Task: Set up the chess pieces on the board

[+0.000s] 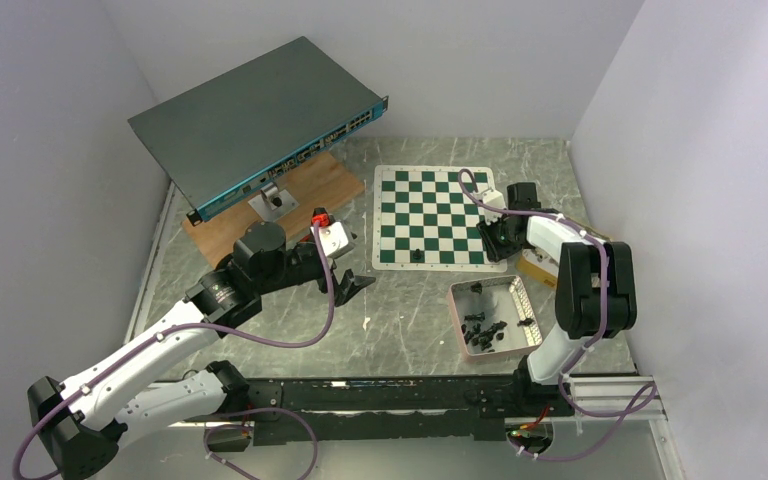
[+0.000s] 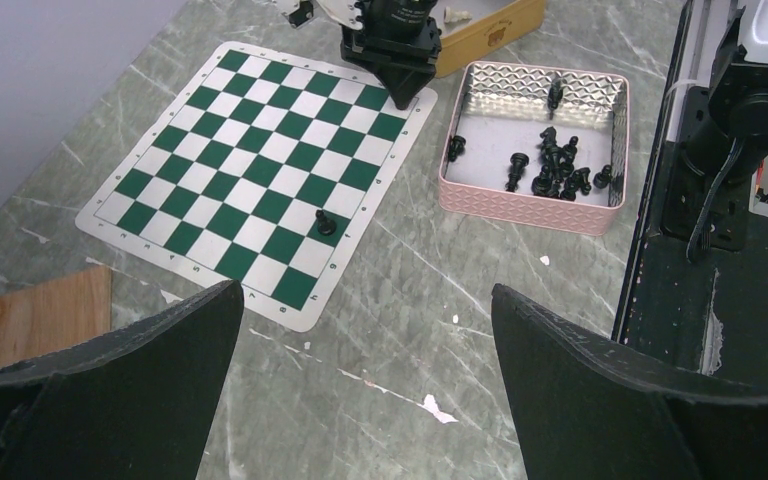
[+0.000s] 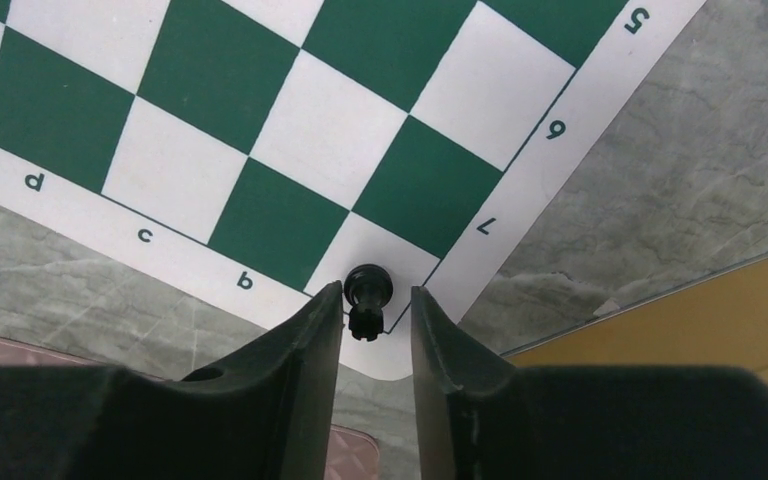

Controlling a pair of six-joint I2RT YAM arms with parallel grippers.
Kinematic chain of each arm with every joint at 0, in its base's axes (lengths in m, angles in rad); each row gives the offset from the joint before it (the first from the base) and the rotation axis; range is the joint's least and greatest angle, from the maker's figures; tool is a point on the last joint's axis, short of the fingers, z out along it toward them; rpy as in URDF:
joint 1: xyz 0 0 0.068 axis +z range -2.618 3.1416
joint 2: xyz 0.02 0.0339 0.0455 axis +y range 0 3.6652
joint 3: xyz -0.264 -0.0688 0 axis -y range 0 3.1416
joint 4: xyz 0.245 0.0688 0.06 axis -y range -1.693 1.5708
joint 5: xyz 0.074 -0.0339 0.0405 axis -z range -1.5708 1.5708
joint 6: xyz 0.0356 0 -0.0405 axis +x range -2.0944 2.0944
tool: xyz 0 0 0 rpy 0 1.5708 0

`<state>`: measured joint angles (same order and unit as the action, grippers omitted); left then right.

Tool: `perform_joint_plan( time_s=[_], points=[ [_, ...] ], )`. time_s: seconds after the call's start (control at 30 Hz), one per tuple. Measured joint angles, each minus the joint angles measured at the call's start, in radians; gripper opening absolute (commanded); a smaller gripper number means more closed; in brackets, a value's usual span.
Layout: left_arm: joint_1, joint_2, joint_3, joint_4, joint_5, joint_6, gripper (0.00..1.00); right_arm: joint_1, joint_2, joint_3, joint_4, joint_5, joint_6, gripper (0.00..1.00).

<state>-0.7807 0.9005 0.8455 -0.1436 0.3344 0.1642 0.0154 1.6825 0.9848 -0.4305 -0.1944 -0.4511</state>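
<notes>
The board (image 1: 430,215) lies flat at the back centre of the table. One black piece (image 1: 417,256) stands on its near edge row, and it also shows in the left wrist view (image 2: 326,224). My right gripper (image 1: 490,240) points down at the board's near right corner. In the right wrist view its fingers (image 3: 376,290) sit slightly apart on either side of a black rook (image 3: 368,300) that stands on the white corner square, with a gap at the right finger. Several black pieces (image 1: 482,330) lie in the pink-rimmed tray (image 1: 487,284). My left gripper (image 1: 355,285) is wide open and empty over bare table (image 2: 365,290).
A teal network switch (image 1: 260,120) leans on a wooden slab (image 1: 280,200) at the back left. A yellow box (image 1: 540,265) sits right of the board, behind my right gripper. The black base rail (image 1: 410,395) runs along the near edge. Walls close in on both sides.
</notes>
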Motion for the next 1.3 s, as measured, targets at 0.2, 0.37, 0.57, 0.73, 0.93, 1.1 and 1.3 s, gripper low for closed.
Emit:
perform_joint_plan(
  time_s=[0.2,0.37,0.57,0.73,0.93,1.1,1.3],
  points=[
    [0.000,0.000,0.000,0.000,0.000,0.000,1.00,-0.002,-0.001,0.000,0.003,0.003,0.008,0.54],
    [0.001,0.000,0.000,-0.003,-0.001,0.000,1.00,-0.004,-0.044,0.006,-0.021,-0.019,0.008,0.61],
    [0.025,0.056,0.002,0.029,-0.015,-0.010,1.00,-0.065,-0.112,0.139,-0.179,-0.224,-0.113,0.61],
    [0.027,0.185,0.027,0.030,-0.080,0.023,1.00,-0.086,-0.114,0.244,-0.384,-0.417,-0.301,0.59],
    [0.027,0.269,0.068,0.029,-0.114,0.059,1.00,-0.085,-0.103,0.264,-0.623,-0.573,-0.526,0.58],
    [0.028,0.259,0.059,0.060,-0.111,0.054,1.00,-0.085,-0.110,0.230,-0.728,-0.639,-0.717,0.59],
    [0.037,0.176,-0.006,0.080,-0.079,0.006,1.00,-0.085,-0.164,0.112,-0.795,-0.677,-0.949,0.62]
  ],
)
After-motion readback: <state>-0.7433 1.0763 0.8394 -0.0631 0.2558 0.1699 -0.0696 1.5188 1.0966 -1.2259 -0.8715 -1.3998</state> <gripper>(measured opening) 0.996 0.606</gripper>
